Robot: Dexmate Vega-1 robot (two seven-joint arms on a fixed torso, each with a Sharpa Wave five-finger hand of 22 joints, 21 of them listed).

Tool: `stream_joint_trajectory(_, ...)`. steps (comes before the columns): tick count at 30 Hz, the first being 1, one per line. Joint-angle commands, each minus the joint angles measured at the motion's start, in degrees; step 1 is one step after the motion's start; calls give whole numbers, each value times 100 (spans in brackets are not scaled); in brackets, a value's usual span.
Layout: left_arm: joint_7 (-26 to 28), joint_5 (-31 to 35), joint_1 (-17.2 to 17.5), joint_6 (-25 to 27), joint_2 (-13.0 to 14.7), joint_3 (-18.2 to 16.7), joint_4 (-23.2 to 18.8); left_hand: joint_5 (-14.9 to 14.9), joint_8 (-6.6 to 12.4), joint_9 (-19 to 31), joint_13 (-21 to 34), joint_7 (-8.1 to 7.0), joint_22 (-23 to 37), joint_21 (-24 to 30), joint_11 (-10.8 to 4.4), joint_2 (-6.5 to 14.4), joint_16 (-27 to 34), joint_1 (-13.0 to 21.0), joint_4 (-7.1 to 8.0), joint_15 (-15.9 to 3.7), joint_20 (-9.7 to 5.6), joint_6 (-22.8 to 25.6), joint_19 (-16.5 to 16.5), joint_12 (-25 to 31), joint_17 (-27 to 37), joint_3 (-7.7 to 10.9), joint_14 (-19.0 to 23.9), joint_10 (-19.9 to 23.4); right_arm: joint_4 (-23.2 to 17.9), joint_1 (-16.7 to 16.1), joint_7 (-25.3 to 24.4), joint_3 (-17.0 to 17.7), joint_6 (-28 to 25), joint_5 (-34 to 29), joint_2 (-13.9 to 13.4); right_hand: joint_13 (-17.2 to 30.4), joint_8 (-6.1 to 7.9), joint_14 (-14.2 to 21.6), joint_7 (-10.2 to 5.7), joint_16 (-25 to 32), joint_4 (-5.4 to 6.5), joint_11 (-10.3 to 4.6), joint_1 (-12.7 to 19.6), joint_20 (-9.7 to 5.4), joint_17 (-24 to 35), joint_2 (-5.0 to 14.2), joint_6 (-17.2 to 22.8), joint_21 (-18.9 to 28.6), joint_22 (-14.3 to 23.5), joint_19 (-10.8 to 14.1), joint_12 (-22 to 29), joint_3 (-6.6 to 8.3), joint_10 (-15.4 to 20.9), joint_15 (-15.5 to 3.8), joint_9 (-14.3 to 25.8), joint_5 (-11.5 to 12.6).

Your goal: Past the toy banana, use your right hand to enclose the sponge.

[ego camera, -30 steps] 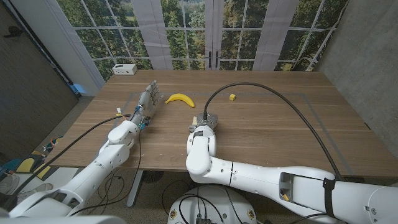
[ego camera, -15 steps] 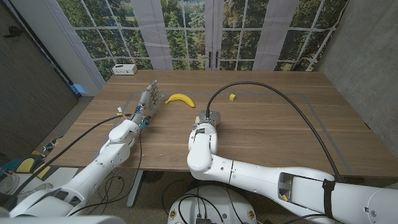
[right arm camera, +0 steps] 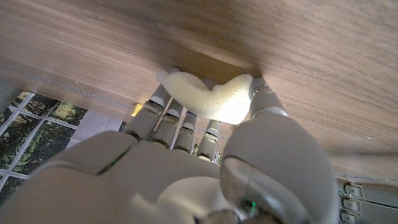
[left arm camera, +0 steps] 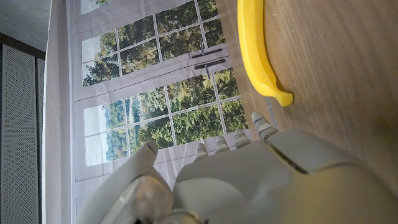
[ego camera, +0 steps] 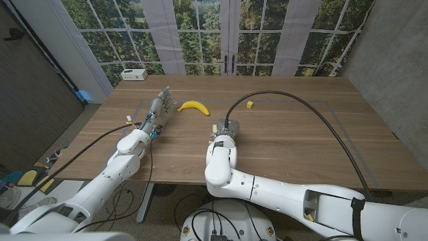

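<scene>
So we're right at the grab itself: our right hand point(ego camera: 223, 128) sits mid-table, a bit toward the near edge, and the right wrist view shows its fingers point(right arm camera: 166, 118) and thumb already squeezing the pale sponge point(right arm camera: 210, 94), which is bent between them against the wood. The banana point(ego camera: 193, 106) lies further toward the far edge and the left side, apart from that hand. We'd say what's left is firming up the wrap so the sponge sits fully inside the hand, without it popping out sideways. Our left hand point(ego camera: 158, 108) stands just beside the banana, fingers stretched out and holding nothing. No labels or writing we can read anywhere.
</scene>
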Motion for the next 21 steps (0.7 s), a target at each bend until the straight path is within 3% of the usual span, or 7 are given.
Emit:
stream_joint_trajectory(1,8,-1,20,-6,5,0,-45,-7,-8,26,30,17,29,-38,9,14,19,-72,-15,-10,34,-101,-41,1,17,-6,-49,-252,-458,-81,-1082,100,0,421,-189,20,47,-57,-7,-18,36,-18,49,-77,26,-3,67,582,232,621,-6,-22,49,-570,12,33)
stream_joint_trajectory(15,33,37,-53,40,-44,52,-3,-8,-7,26,30,12,29,-45,3,2,18,-76,-20,-12,36,-108,-58,-3,17,-10,-58,-267,-864,189,-2545,199,17,1577,-469,20,42,-103,-8,-49,59,21,110,-73,60,41,210,598,234,557,-18,-44,109,-544,6,37)
stream_joint_trajectory(21,103,60,-49,22,-56,45,-23,-8,-4,26,30,14,29,-46,4,-2,18,-77,-22,-9,36,-106,-60,0,17,-11,-61,-262,-886,423,-2863,131,0,1942,-555,20,21,-146,-10,-75,62,26,131,-81,71,30,231,582,232,474,-35,-68,110,-535,3,34)
